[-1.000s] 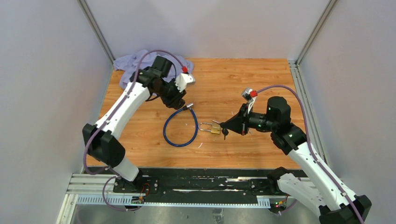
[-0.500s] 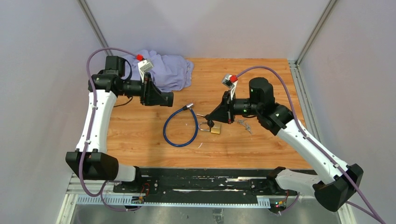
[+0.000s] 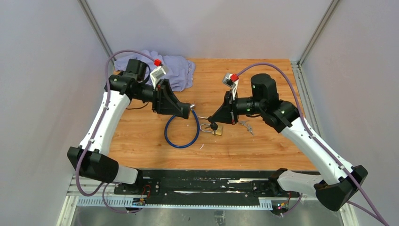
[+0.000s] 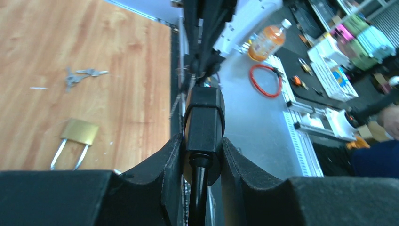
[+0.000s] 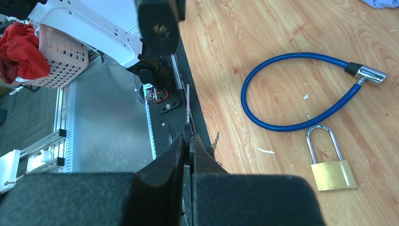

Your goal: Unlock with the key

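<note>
the right gripper (image 5: pixel 189 137) has its fingers pressed together on a thin metal key (image 5: pixel 188 110), and the blade comes out past the fingertips toward the top of the right wrist picture. in the top view this gripper stands a little right of the centre, with its tip just over the brass padlock (image 3: pixel 217 130). the padlock lies flat on the wooden table (image 3: pixel 263 75), with its shackle pointing to the left of the frame. i cannot tell if the key touches it.

the left gripper (image 4: pixel 202 140) is clamped on a black piece (image 4: pixel 203 117) with rounded corners and a dark stem that goes down between the fingers. what this piece belongs to i cannot tell. in the top view the left gripper is a little left of the centre, near the silver head (image 5: pixel 371 75) of the blue cable lock (image 5: pixel 244 94). the two gripper tips face each other, near but apart.

the cable lock makes a loop on the wood just left of the padlock. in the right wrist picture it lies in the upper right, and the padlock is below it in the lower right.

some loose keys (image 3: pixel 244 126) lie right of the padlock, apart from it. a purple cloth (image 3: pixel 176 70) lies at the upper left of the table, behind the left arm.
</note>
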Controlling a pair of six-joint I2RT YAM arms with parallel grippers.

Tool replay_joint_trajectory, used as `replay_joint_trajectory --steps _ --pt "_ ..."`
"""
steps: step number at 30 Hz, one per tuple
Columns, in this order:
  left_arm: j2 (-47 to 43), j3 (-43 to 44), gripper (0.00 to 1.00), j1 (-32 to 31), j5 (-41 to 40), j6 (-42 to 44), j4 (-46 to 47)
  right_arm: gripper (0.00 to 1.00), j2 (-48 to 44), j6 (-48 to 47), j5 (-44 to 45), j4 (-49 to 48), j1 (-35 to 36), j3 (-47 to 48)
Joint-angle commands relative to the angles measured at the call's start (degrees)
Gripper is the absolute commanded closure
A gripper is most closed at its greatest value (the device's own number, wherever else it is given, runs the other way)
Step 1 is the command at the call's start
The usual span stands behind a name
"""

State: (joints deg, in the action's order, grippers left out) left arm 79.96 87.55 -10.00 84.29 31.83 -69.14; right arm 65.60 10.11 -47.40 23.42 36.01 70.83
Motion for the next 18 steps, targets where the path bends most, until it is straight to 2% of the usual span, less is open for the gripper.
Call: replay_joint_trajectory --steps 1,7,12,18 --pt "-2.91 -1.28 1.00 -4.19 5.41 2.26 0.11 0.99 -1.68 -0.87 -1.29 -0.01 0.90 1.26" --pt "-4.43 -2.12 1.00 -5.45 5.49 2.06 0.17 0.99 -5.73 -0.46 -3.43 -3.23 0.92 -0.44" --pt "-4.59 -2.20 1.00 -6.26 5.48 2.09 0.08 0.99 -6.63 0.19 -4.21 -3.63 0.99 -0.44" --pt "-4.82 -2.53 1.00 -6.26 5.45 2.79 0.00 0.99 -6.82 2.31 -5.30 -8.41 1.52 -2.19"
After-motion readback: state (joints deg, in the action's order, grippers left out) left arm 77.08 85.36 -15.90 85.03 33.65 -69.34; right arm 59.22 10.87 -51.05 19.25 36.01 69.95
